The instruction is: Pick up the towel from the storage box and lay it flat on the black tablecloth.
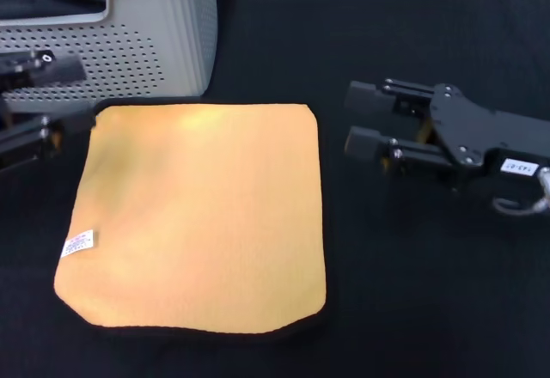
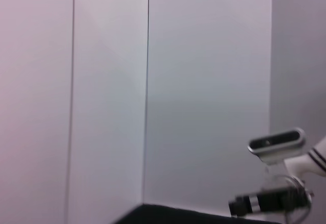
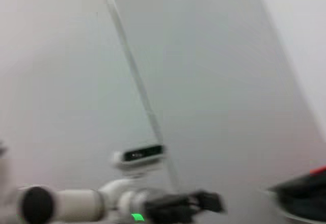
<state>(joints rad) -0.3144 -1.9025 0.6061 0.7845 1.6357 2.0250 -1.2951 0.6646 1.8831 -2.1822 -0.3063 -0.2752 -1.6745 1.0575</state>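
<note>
1. Head view: the towel (image 1: 196, 215) lies spread flat, orange side up, on the black tablecloth (image 1: 412, 283) covering the table. Its far edge is just in front of the storage box (image 1: 129, 43). The right hand (image 1: 357, 120) hovers beside the towel's right edge, fingers apart and empty. The left hand (image 1: 64, 94) sits at the towel's far-left corner; its fingers are apart.
2. Left wrist view: a pale wall, the tablecloth's edge, and the other arm far off.
3. Right wrist view: a blurred wall and a distant arm.
</note>
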